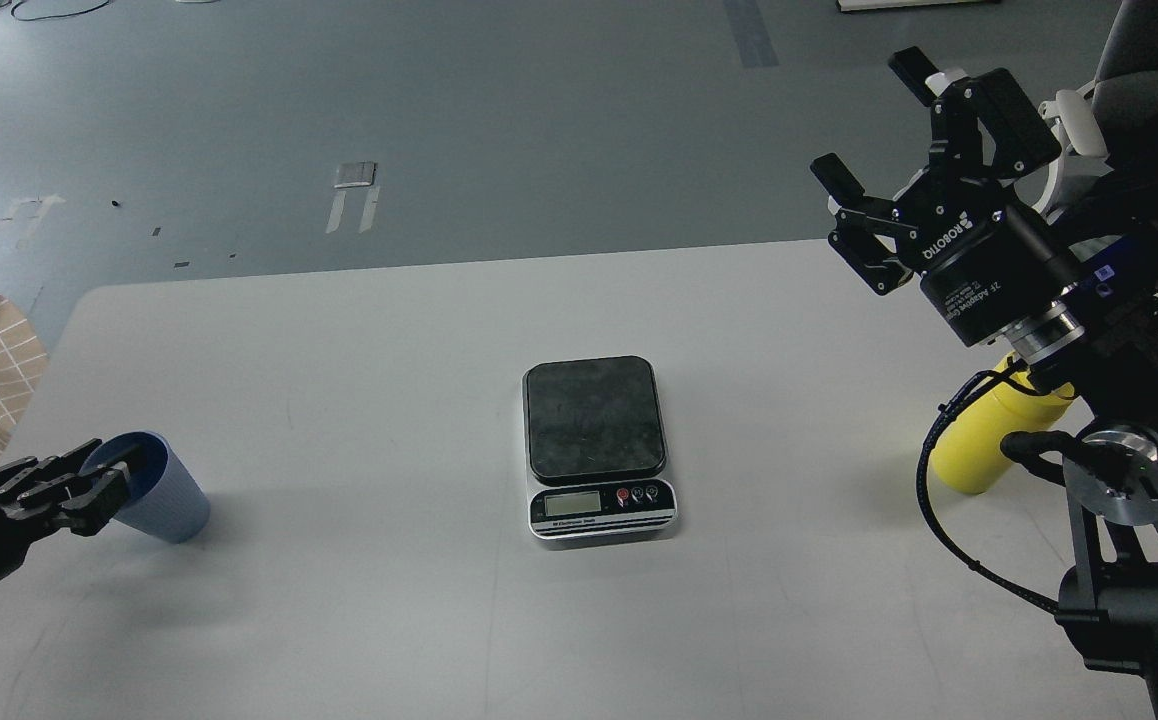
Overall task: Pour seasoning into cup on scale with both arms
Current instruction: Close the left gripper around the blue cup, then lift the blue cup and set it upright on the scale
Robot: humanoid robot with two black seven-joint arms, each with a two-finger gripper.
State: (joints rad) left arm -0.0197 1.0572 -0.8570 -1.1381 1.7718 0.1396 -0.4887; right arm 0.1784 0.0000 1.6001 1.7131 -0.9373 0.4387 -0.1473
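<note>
While the cup [161, 495], seemingly light and thin-walled, leans on the tabletop [389, 330] left of the scale [596, 445], its rim is pinched by the left pincer [111, 477]; the right pincer [887, 150] is held agape, empty.

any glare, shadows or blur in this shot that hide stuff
Head view: even, soft light; faint shadows beside the cup and scale. Its display is too small to read. The right hand is sharp, and its arm hides part of the yellow bottle.
</note>
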